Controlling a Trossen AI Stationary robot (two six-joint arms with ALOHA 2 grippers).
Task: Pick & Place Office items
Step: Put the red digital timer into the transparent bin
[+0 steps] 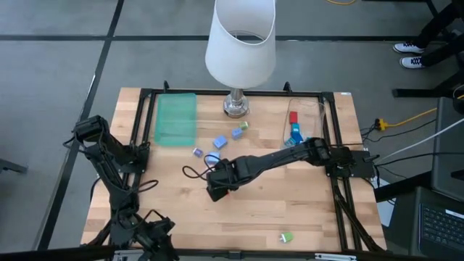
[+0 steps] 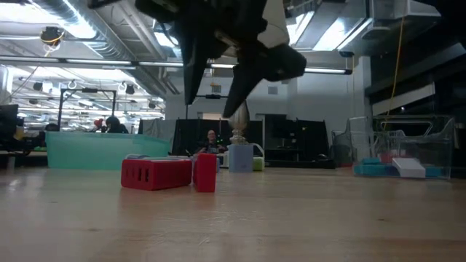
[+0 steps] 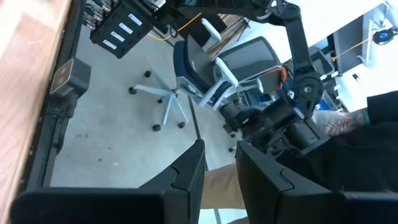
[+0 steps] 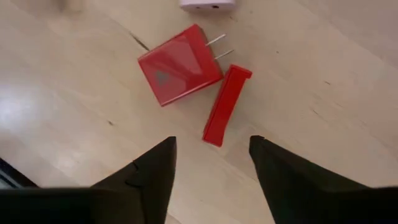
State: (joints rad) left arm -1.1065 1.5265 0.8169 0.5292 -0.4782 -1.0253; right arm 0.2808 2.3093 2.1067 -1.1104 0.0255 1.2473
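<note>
From above, the right arm covers the two red pieces under its wrist, so they cannot be seen there. The lamp [image 1: 241, 43] shade hides part of the far table [image 1: 319, 210] edge. The clear bin [image 1: 313, 116] at the far right holds a red piece [image 1: 293, 117] and blue pieces [image 1: 293, 138], but their shapes are hard to make out.

The right gripper [image 4: 211, 158] hangs over the middle of the table with its two fingers apart, holding nothing and touching nothing. Just beyond its fingertips lie a red plug block [image 4: 179, 65] with two metal prongs and a narrow red bar [image 4: 226, 104] lying on its side, close beside each other; whether they touch cannot be told.

The left gripper [image 3: 219, 163] waits off the near left corner, pointed nearly level, its fingers a small gap apart and empty.

More small pieces lie scattered between the green tray [image 1: 176, 118] and the lamp base: several blue pieces [image 1: 220, 143] and a green one [image 1: 245, 125]. One green piece [image 1: 286, 237] lies alone near the near edge.
</note>
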